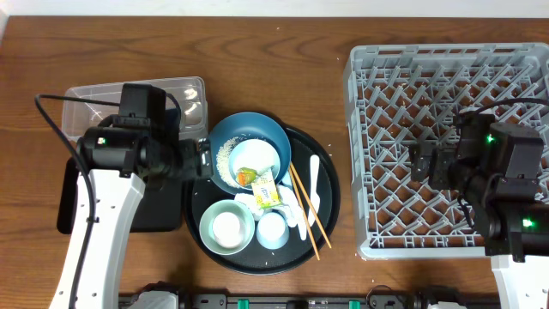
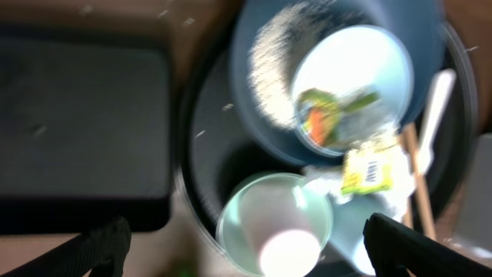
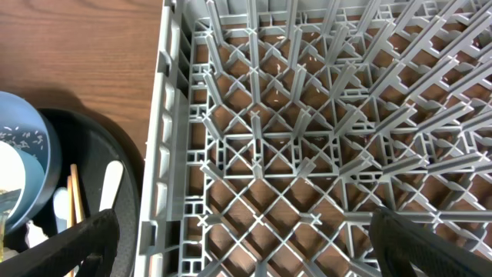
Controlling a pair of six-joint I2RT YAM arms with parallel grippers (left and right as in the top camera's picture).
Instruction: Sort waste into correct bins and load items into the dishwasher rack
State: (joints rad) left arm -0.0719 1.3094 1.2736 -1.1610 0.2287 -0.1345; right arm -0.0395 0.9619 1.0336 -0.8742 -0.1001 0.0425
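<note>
The left pincer (image 2: 257, 248) stands wide open, its fingers gripping nothing. In its own wrist view the pale-green bowl (image 2: 250, 201) shows between the fingertips with a small white cup (image 2: 288, 252) nested inside, which the overhead view gives only as a pale disc. Just past the bowl lies the yellow-green snack packet (image 2: 369, 171) on crumpled white tissue (image 2: 323, 181). Further from the pincer, the dark-blue bowl (image 2: 261, 31) holds a smear of rice grains (image 2: 273, 69) and a smaller pale bowl (image 2: 361, 69) with orange and green scraps. To the pincer's right run the wooden chopsticks (image 2: 415, 177) and the white spoon (image 2: 438, 100), and to its left is the shallow black rectangular tray (image 2: 77, 131). All the dishes sit on the large round black tray (image 1: 330, 202). A second pale cup (image 1: 272, 229) sits just beside the green bowl, and only the overhead view shows the clear plastic tub (image 1: 184, 90) beyond the left arm, against the rectangular tray's far edge.

The right pincer (image 3: 254, 246) is also spread wide and holds nothing; it hangs over the dishwasher rack (image 3: 165, 154), well apart from the dishes. Its wrist view shows a few white specks (image 3: 270, 96) among the pegs. Left of this pincer, past the rack wall, only a slice of the round tray appears, with the spoon, the chopsticks and the blue bowl's edge.
</note>
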